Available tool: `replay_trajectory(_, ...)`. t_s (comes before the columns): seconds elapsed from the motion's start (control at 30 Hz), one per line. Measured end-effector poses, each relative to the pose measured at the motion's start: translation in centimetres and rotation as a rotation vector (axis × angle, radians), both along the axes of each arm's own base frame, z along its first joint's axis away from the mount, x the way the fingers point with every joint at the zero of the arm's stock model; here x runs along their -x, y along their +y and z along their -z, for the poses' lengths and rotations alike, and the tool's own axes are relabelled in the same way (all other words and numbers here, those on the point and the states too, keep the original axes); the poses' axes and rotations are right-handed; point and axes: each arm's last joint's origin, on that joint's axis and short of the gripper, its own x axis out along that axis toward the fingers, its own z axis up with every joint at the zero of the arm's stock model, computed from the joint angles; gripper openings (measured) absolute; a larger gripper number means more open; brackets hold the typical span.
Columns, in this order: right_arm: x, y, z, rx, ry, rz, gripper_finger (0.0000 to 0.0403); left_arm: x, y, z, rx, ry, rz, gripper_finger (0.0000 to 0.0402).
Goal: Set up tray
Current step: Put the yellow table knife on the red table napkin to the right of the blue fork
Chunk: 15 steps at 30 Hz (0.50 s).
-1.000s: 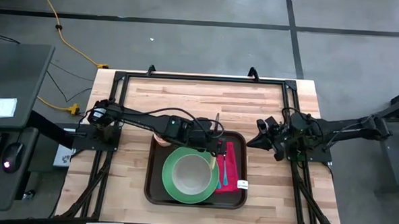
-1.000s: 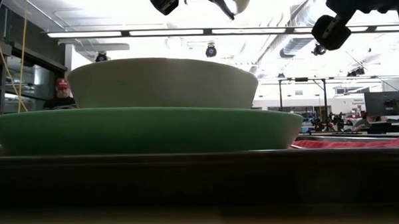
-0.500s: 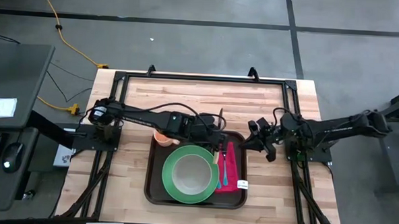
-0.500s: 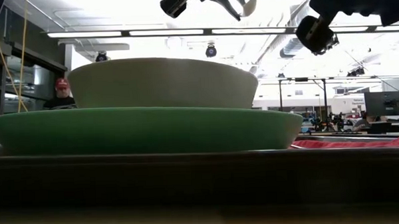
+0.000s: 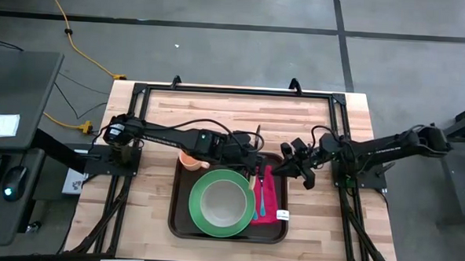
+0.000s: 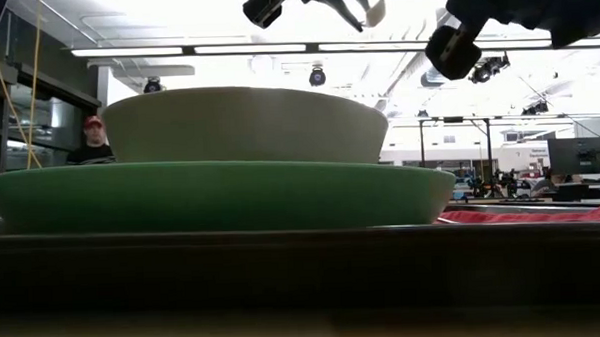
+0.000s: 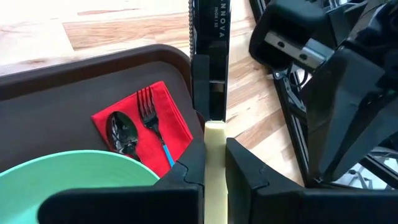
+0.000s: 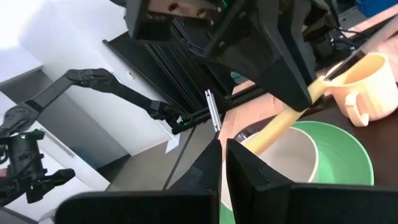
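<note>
The dark brown tray point(image 5: 183, 223) lies mid-table. On it stands a green plate point(image 5: 201, 220) with a cream bowl point(image 5: 223, 201) resting in it. Beside the plate lies a red napkin point(image 7: 181, 127) that carries a fork point(image 7: 148, 109) and a spoon point(image 7: 121, 134). My left gripper point(image 5: 254, 171) hangs over the tray's far right part, shut on a knife point(image 7: 210, 68) with a dark serrated blade and a cream handle. My right gripper point(image 5: 284, 166) is shut and holds nothing, over the tray's far right corner. My left gripper pinches the knife's cream handle point(image 7: 215, 146) between its two fingers, close to where the blade begins. The fingers slant down from the table's left. The knife is lifted clear of the tray, its blade point(image 5: 255, 139) pointing toward the far edge.
A peach cup point(image 5: 189, 159) stands at the tray's far left corner. The black frame rails point(image 5: 234, 91) run around the tabletop. Bare wood lies on both sides of the tray and beyond it. A person in a red cap point(image 6: 92, 139) sits far off in the room.
My right gripper has gone toward the table's left, from near its own base to the tray's far right corner, and has stayed shut.
</note>
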Motion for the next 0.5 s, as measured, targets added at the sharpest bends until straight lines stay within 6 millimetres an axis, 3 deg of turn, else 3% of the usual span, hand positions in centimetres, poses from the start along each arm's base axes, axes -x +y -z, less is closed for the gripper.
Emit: replay_trajectory(0.5, -1.2, 0.0, 1.3, 0.01, 0.044, 0.017, 0.0001, 0.0, 0.0, 0.0, -0.012, -0.001, 0.0, 0.0062)
